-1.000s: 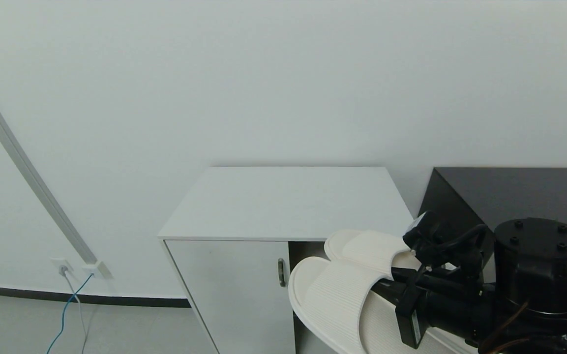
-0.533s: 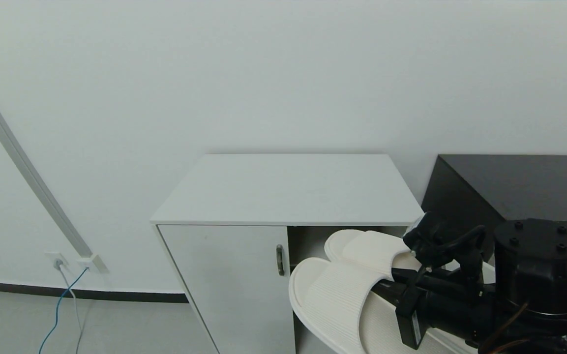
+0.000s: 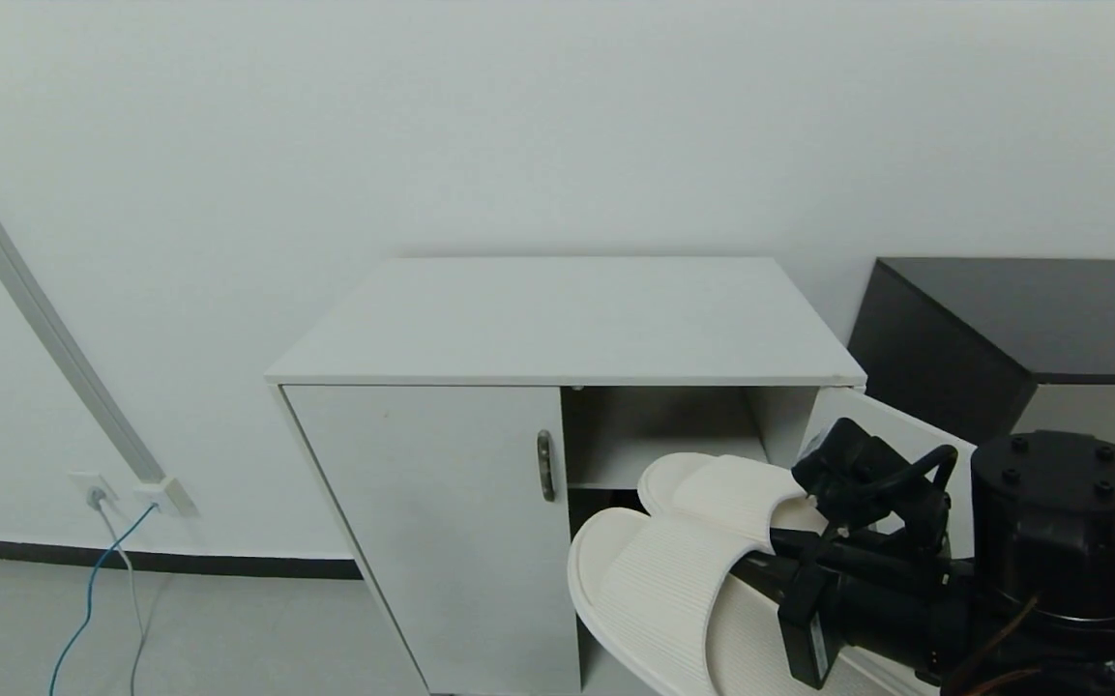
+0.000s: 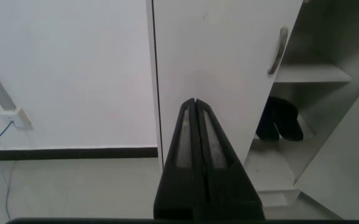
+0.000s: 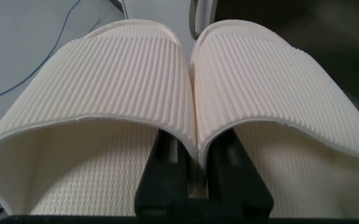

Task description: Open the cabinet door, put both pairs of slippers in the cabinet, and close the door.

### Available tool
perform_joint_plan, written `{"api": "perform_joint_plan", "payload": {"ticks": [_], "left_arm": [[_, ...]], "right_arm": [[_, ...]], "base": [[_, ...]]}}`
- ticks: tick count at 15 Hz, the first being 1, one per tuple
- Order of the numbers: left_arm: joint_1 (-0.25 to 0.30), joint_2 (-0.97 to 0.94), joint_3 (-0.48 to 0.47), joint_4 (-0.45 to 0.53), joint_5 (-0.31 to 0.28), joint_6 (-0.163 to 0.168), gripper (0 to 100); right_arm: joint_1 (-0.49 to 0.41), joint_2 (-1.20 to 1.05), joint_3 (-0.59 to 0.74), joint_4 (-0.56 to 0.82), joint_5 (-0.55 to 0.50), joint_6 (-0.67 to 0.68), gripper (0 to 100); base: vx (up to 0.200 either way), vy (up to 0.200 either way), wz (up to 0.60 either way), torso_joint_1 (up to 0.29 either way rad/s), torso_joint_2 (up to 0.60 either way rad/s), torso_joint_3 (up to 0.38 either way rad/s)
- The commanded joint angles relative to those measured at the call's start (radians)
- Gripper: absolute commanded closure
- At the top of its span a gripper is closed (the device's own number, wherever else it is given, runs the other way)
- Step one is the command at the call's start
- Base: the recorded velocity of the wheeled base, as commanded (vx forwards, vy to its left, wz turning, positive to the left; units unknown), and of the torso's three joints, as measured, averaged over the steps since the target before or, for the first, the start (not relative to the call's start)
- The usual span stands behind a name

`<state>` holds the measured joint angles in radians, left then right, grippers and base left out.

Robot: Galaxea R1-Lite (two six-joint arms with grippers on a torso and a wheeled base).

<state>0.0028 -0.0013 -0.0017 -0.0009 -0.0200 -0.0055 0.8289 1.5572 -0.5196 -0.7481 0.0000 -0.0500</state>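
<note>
Gripping the white slippers (image 3: 673, 590) by their inner edges, right jaws face the open cabinet (image 3: 567, 319); left jaws, clenched empty, face its closed door (image 4: 216, 62).

I count one white cabinet (image 3: 567, 319) at centre frame. It has two doors, one closed door (image 3: 431, 522) and one open door (image 3: 891, 430) swung out at right. It also has one handle (image 3: 544, 466) and one shelf (image 3: 663, 464). There are four slippers in two pairs: two cream slippers (image 3: 673, 590) at lower right, clamped in my right gripper (image 5: 195, 168), and two dark slippers (image 4: 279, 121) below the shelf (seen past my left gripper (image 4: 195, 106), which makes two grippers). One black unit (image 3: 1002, 309) stands at the right edge. At lower left there are two wall sockets (image 3: 93, 483), two cables (image 3: 83, 604) and one trunking strip (image 3: 35, 300).
</note>
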Motion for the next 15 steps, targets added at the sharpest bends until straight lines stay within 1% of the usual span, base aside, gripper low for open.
{"api": "perform_joint_plan", "payload": {"ticks": [1, 8, 15], "left_arm": [[0.0, 0.001, 0.0, -0.001, 0.0, -0.001, 100], [0.0, 0.001, 0.0, 0.001, 0.0, -0.002, 100], [0.0, 0.001, 0.0, -0.001, 0.0, -0.002, 100]], "right_arm": [[0.001, 0.0, 0.001, 0.0, 0.0, -0.001, 100], [0.001, 0.0, 0.006, 0.0, 0.002, -0.001, 100], [0.004, 0.001, 0.009, -0.005, 0.002, -0.001, 100]], "base": [[0.0, 0.0, 0.0, -0.188, 0.52, 0.325], [0.0, 0.0, 0.0, -0.172, 0.5, 0.323], [0.0, 0.0, 0.0, -0.111, 0.46, 0.351]]}}
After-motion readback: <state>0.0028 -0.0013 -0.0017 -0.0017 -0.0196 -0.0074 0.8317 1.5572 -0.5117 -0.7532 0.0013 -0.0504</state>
